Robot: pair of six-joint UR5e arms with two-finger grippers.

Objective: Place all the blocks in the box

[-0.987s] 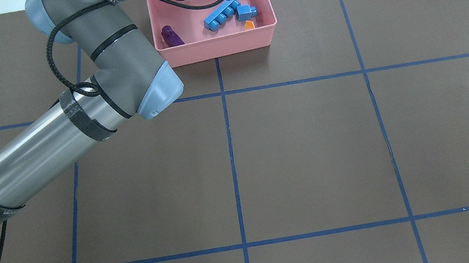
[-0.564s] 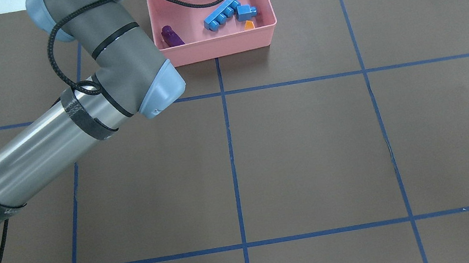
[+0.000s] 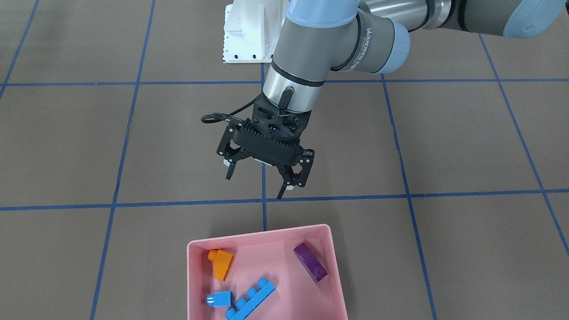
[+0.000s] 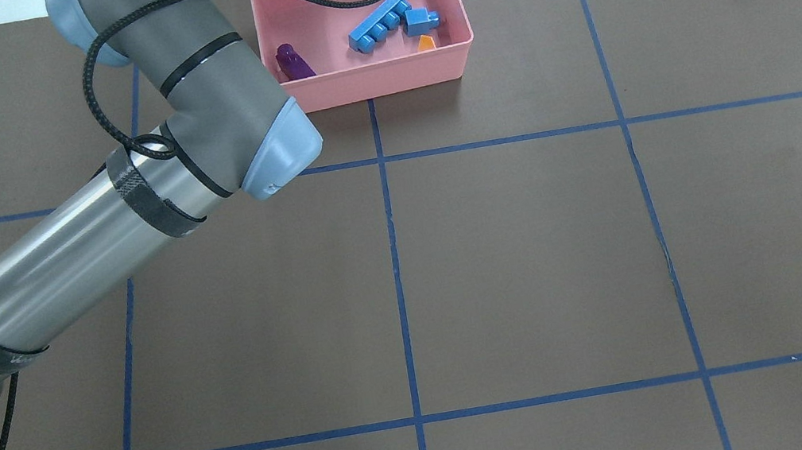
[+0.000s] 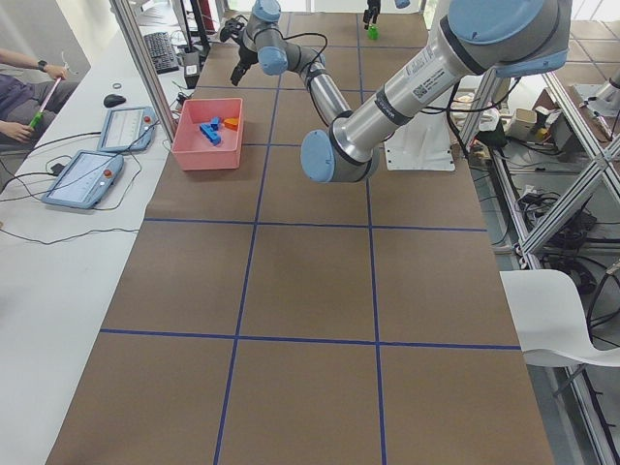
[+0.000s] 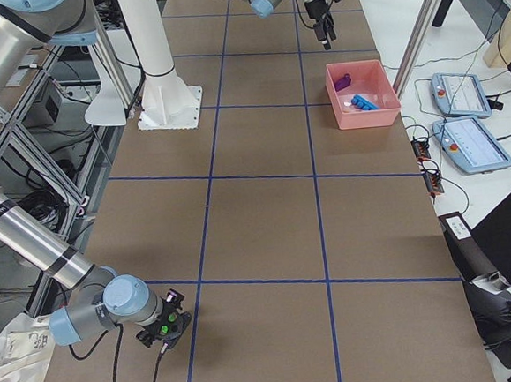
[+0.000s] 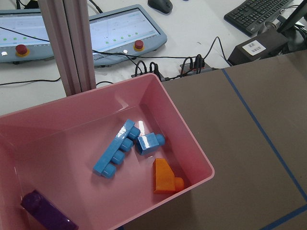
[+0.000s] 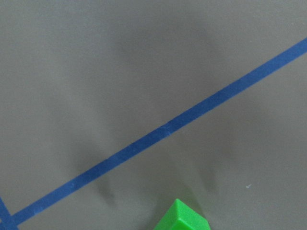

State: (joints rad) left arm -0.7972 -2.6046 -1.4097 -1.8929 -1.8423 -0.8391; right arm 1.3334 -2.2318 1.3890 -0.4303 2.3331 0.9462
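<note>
The pink box (image 3: 260, 233) holds the orange sloped block (image 3: 221, 263), the small blue block (image 3: 220, 298), the long blue block (image 3: 251, 298) and the purple block (image 3: 310, 262). All of them also show in the left wrist view: the box (image 7: 192, 143), orange (image 7: 165, 177), small blue (image 7: 149, 143), long blue (image 7: 116, 153) and purple (image 7: 45, 215). My left gripper (image 3: 255, 184) is open and empty, raised above the box. The green block (image 8: 182, 218) lies on the table under my right gripper (image 6: 164, 326), far from the box. I cannot tell whether that gripper is open or shut.
The white robot base (image 3: 249, 35) stands at the table's near edge. Control tablets (image 7: 124, 28), cables and a metal post (image 7: 67, 43) lie just past the box, beyond the far table edge. An operator (image 5: 19, 97) sits at that side.
My left gripper has shifted toward the top of the overhead view, away from the long blue block, still open. The blocks in the box have not moved.
</note>
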